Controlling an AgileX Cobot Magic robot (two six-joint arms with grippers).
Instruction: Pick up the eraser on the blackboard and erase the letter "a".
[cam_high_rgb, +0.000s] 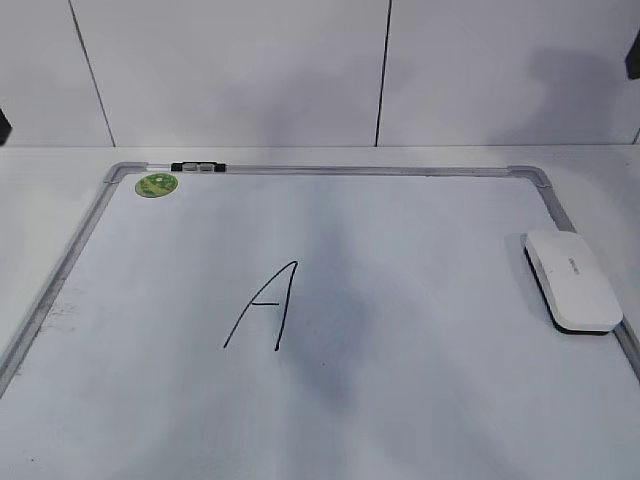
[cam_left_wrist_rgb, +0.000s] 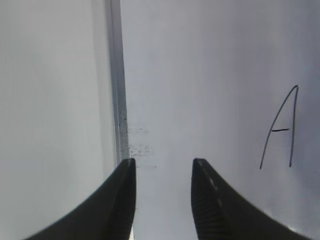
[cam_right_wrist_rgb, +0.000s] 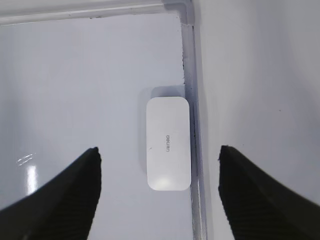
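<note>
The blackboard (cam_high_rgb: 400, 390) is a white dry-erase board with a grey frame, lying flat on the table. The eraser (cam_high_rgb: 572, 280), a white rounded block, lies on the board against its right frame. In the right wrist view the eraser (cam_right_wrist_rgb: 168, 145) lies ahead of my right gripper (cam_right_wrist_rgb: 158, 148), which is open wide above it and apart from it. My left gripper (cam_left_wrist_rgb: 164, 161) is open and empty above the board's left frame (cam_left_wrist_rgb: 118, 100). Only a tall capital "A" (cam_high_rgb: 265, 308) shows, also in the left wrist view (cam_left_wrist_rgb: 280, 130). No small letter "a" is in view. Only the tips of both grippers show at the edges of the exterior view.
A round green sticker (cam_high_rgb: 156, 184) sits in the board's far left corner. A small black-and-silver clip (cam_high_rgb: 198, 167) sits on the far frame. Faint marker smudges (cam_left_wrist_rgb: 140, 147) lie by the left frame. A white panelled wall (cam_high_rgb: 300, 70) stands behind the table.
</note>
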